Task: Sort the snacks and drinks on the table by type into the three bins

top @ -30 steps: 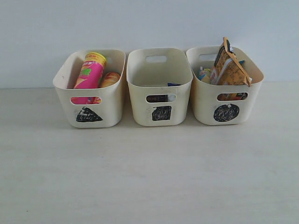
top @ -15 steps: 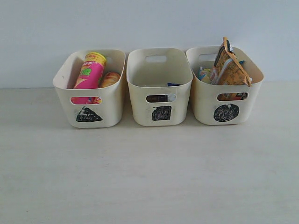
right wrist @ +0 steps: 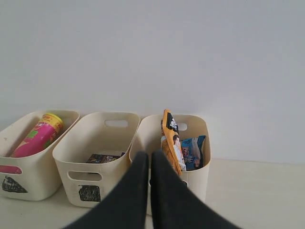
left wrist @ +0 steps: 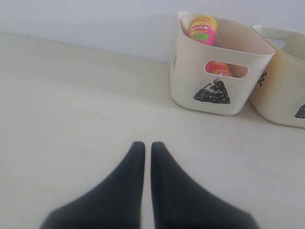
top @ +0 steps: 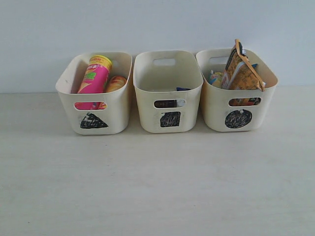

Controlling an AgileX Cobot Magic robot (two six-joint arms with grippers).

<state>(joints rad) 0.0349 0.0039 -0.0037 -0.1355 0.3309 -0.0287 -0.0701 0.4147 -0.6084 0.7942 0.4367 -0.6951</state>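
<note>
Markings in black are borne on the fronts of three cream bins lined up on the table [top: 157,187]. A triangle [top: 93,121] is drawn on the triangle bin [top: 118,105] at the left of the exterior view, a square [top: 170,119] on the square bin [top: 147,110] in the middle, and a circle [top: 238,118] on the circle bin [top: 214,113] at the right.

A pink chip tube [top: 94,76] with a yellow cap and a green patch is leaned inside the triangle bin. An orange-red item, perhaps a chip tube [top: 116,82], is laid just beside it. Print is carried on both, but it is too small to be read. Small dark packets [top: 167,103] are seen low in the square bin through its handle cut-out. An orange-brown noodle packet [top: 242,69] is stood on edge in the circle bin, its top raised well above the rim. A blue packet [right wrist: 193,151], perhaps also noodles, is tucked beside it, and its lettering cannot be made out.

The left end effector [left wrist: 147,145] is held low over bare table, pointed toward the triangle bin and well apart from it. Its fingers are closed to a thin slit and nothing is gripped. The right end effector [right wrist: 149,155] is held higher than the bin rims and aimed at the boundary between the square bin and the circle bin. It is likewise closed and empty.
</note>
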